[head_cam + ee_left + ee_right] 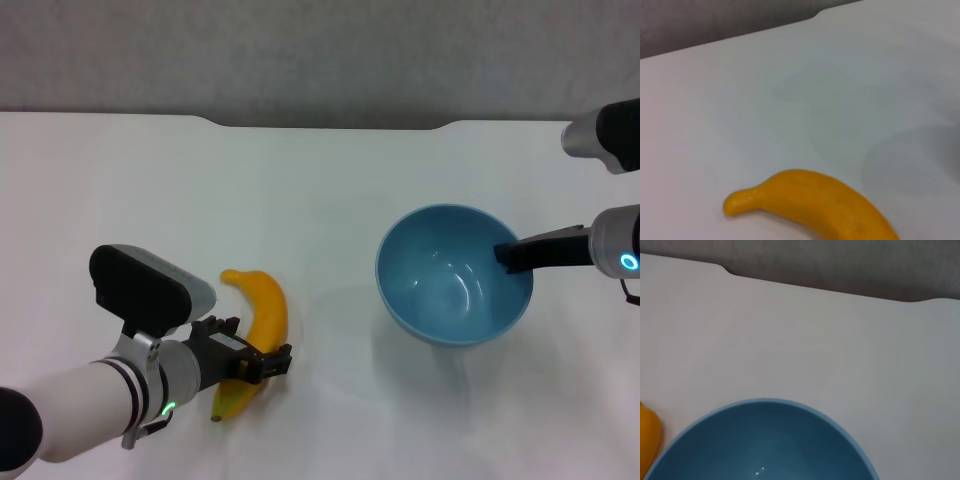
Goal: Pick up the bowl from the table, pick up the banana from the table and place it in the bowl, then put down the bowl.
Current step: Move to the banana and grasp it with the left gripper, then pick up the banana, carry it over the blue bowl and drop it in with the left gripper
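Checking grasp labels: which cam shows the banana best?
Head view: whole banana on the table, left gripper at its near end. Left wrist view shows only its stem half; right wrist view a sliver beside the bowl.

White arms, black-and-silver wrists, black left claw [262,362], green and blue lights.

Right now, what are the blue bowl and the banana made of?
The bowl looks like glossy plastic: small bright highlights shine inside it and its blue is even all over. The banana has smooth, matte yellow-orange skin; whether it is real fruit or a plastic toy cannot be told by looks alone.
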`<control>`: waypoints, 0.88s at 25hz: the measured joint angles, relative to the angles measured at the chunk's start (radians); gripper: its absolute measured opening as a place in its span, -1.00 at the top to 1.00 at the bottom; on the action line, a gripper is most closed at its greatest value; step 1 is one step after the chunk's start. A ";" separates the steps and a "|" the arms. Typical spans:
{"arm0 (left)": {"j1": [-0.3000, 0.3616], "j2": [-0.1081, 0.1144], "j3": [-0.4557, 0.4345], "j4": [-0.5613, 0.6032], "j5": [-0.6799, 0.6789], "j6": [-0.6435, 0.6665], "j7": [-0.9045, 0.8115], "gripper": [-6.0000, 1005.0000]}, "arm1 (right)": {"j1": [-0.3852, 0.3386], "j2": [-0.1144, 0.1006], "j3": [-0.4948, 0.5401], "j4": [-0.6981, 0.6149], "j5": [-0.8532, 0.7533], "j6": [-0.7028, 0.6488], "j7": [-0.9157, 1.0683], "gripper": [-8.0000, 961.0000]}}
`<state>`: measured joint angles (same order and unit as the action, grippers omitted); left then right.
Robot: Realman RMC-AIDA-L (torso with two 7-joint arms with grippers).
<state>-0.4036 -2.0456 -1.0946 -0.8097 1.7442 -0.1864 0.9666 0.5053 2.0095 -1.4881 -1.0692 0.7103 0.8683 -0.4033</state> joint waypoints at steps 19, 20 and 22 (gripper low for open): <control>-0.006 0.001 0.001 0.020 0.000 0.003 -0.017 -0.15 | 0.000 0.000 0.000 0.000 0.000 0.000 -0.002 0.92; -0.005 0.001 0.002 0.018 0.001 0.007 -0.014 -0.11 | 0.000 0.000 0.000 0.000 0.000 -0.001 -0.003 0.92; 0.000 0.002 0.002 0.011 0.005 0.029 0.001 -0.03 | -0.001 0.000 0.000 0.000 0.000 -0.001 -0.005 0.92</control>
<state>-0.4034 -2.0441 -1.0925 -0.7991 1.7491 -0.1571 0.9680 0.5042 2.0099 -1.4884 -1.0692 0.7102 0.8673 -0.4079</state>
